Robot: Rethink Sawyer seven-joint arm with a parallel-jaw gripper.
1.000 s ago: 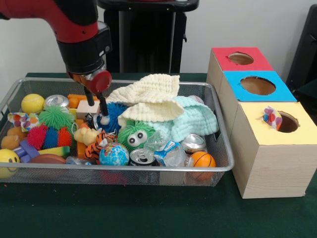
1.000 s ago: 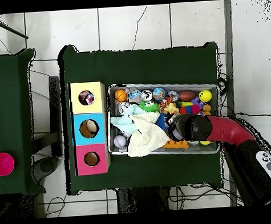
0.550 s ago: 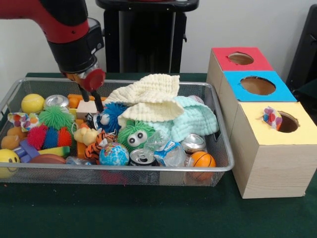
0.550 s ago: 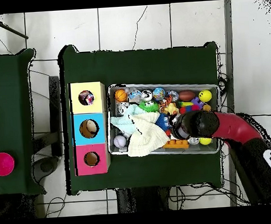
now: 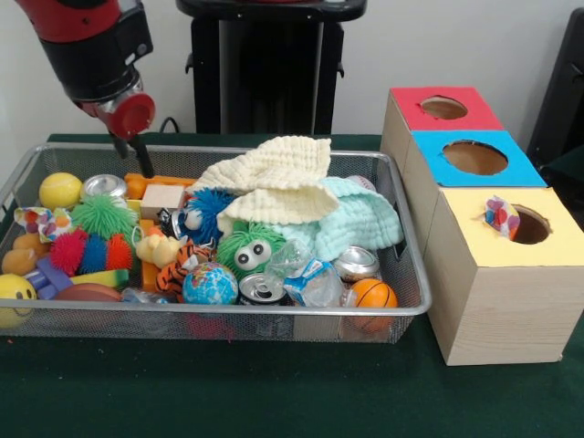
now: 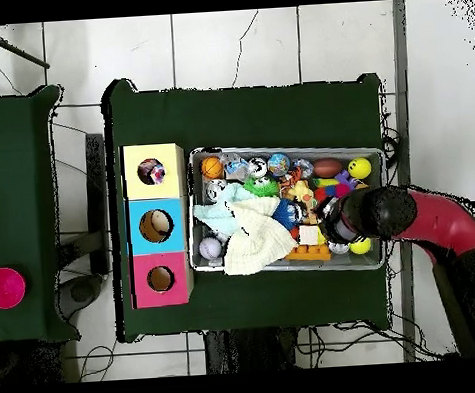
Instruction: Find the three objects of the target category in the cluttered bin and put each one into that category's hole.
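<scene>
Lifted and swung away from the blue fuzzy ball since a second ago, gripper now up over the far left rim of the wire-mesh bin, touching nothing; seen from overhead at that same end of the bin. The jaws are parted; nothing seen hanging from them. Just below and beside it: an orange plastic brick, a pale wooden block and a dented metal can. Piled over the middle of the bin, a cream waffle-weave cloth folded on top of a mint-green one, both hiding whatever lies beneath. Crowded along the near side: a green shaggy toy with big eyes, a striped plush tiger, a glossy globe ball, a second can, crumpled clear plastic, a third can and a small orange basketball. At the left end, a yellow tennis-like ball and a smiley ball pressed against the mesh. Beside the bin, three wooden boxes in a row, each with a round hole in a coloured top: red box, blue box, yellow box. Perched on the edge of the yellow box's hole, a small multicoloured ball, not dropped through. Cannot tell which of the bin's things belong to the sought category.
</scene>
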